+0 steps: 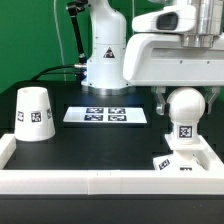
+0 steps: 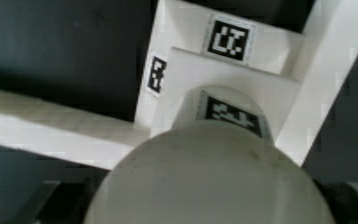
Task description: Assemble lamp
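My gripper (image 1: 183, 108) is shut on the white ball-shaped bulb (image 1: 185, 103) and holds it upright, its tagged stem pointing down. The bulb stands in the flat square base (image 1: 176, 162), which lies in the front corner on the exterior view's right. In the wrist view the bulb (image 2: 202, 180) fills the picture's lower part between the dark fingers (image 2: 48, 203). The tagged base (image 2: 274, 75) lies beyond it. The tapered shade (image 1: 33, 113) stands on the table at the exterior view's left, far from the gripper.
The marker board (image 1: 106, 115) lies flat mid-table in front of the arm's pedestal (image 1: 105, 65). A low white wall (image 1: 90, 181) runs along the front and the sides of the black table, and the base rests against its corner.
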Available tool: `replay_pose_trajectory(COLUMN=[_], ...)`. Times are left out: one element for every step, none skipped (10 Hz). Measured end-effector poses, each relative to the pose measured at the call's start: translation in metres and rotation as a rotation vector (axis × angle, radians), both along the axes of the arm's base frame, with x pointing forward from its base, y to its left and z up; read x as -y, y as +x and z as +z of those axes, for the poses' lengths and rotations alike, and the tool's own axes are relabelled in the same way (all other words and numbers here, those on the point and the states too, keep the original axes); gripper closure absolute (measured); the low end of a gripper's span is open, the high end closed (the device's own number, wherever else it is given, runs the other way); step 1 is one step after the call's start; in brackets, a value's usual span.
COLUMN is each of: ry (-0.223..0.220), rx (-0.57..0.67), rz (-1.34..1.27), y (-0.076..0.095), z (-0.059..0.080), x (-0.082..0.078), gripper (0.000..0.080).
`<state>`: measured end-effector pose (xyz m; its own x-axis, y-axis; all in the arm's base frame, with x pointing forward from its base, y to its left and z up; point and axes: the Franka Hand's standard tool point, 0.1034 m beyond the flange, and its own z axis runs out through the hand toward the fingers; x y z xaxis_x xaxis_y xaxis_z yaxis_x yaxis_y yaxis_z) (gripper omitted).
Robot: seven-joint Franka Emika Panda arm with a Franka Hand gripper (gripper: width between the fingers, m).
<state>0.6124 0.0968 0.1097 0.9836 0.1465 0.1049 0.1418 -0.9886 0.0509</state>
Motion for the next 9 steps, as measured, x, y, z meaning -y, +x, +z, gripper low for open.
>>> replay_pose_trajectory(ry=[0.008, 0.018, 0.026, 0.032, 0.044, 0.059, 0.067, 0.079, 0.089], rx=[0.002, 0.003, 0.004, 0.004, -0.001, -0.008, -0.010, -0.013, -0.015], rz=[-0.080, -0.165, -0.267, -0.337, -0.420, -0.506, -0.539, -0.599, -0.655], y=[0.0003, 0.0000, -0.0008, -0.0014, -0.0027, -0.0038, -0.0041, -0.0046, -0.0049], z=[0.0003, 0.0002, -0.0002, -0.0005, -0.0011, -0.0017, -0.0018, -0.0022, -0.0025], x=[0.0006, 0.0007, 0.0005, 0.0002, -0.0003, -0.0007, -0.0007, -0.0014, -0.0018], gripper=[0.0222, 0.0222, 0.0222, 0.0222, 0.0222, 0.0222, 0.0222, 0.0222, 0.0222])
